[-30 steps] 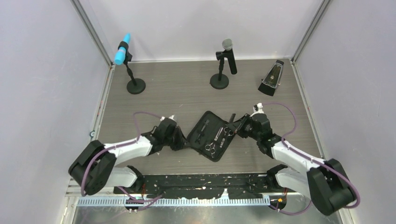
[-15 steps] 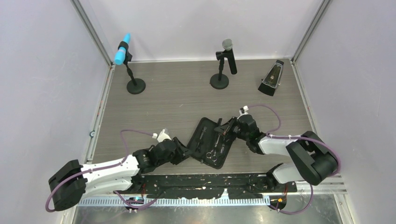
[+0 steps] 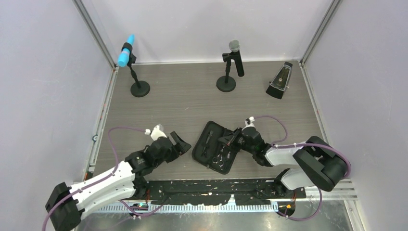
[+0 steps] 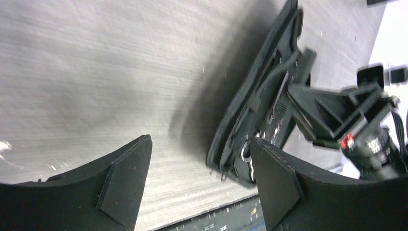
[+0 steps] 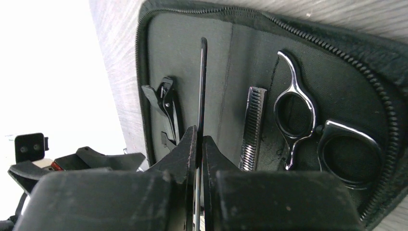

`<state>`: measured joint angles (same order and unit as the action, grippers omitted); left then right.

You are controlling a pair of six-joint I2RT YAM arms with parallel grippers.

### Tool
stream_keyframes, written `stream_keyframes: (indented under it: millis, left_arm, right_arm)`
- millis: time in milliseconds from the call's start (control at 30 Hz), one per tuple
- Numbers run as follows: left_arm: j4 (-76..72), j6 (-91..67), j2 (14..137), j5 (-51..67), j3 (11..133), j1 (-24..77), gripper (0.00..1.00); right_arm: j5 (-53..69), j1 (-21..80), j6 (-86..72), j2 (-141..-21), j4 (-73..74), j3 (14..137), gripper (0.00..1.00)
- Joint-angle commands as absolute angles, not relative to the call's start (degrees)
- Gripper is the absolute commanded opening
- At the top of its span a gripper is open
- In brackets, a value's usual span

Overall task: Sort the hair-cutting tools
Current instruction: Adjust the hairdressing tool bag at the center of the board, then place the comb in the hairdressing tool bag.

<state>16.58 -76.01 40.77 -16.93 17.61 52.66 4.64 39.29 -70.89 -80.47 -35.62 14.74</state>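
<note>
Right fingers (image 5: 185, 149) are pinching shut on a thin black tool (image 5: 203, 86), which is pointing straight out from their tips over the open case (image 5: 231, 53), between clip (image 5: 166, 103) and comb (image 5: 253, 125). Left gripper (image 4: 199, 144) is hanging wide open and empty beside the case's left edge.

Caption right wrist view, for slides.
Right gripper pinches a thin black tool over the open case holding clip, comb and scissors.

Even overhead light; white glare behind the soft-focus right claw (image 5: 198, 137).
</note>
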Motion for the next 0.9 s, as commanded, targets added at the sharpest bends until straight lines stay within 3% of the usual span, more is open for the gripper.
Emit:
stream_keyframes:
  millis: [0,333,567,700,867]
  left_arm:
    - [15.4,-60.6,44.2,-10.3,22.2,43.4,0.77]
    - [13.6,-49.4,58.8,-4.8,31.2,40.0,0.76]
    - [11.3,-47.4,68.3,-0.4,35.3,39.7,0.77]
    - [11.3,-46.0,72.7,2.2,37.8,39.7,0.78]
    - [11.0,-44.7,74.9,4.2,39.3,39.6,0.78]
  right_arm:
    - [-2.3,40.0,-73.3,-76.6,-35.6,13.8,0.07]
    - [-4.5,42.5,-74.5,-75.4,-32.0,13.1,0.14]
    - [-2.9,43.0,-72.6,-73.9,-29.1,13.3,0.29]
    - [-3.8,43.0,-68.3,-66.4,-20.9,14.1,0.36]
    - [-11.8,42.8,-57.5,-52.5,0.1,19.0,0.46]
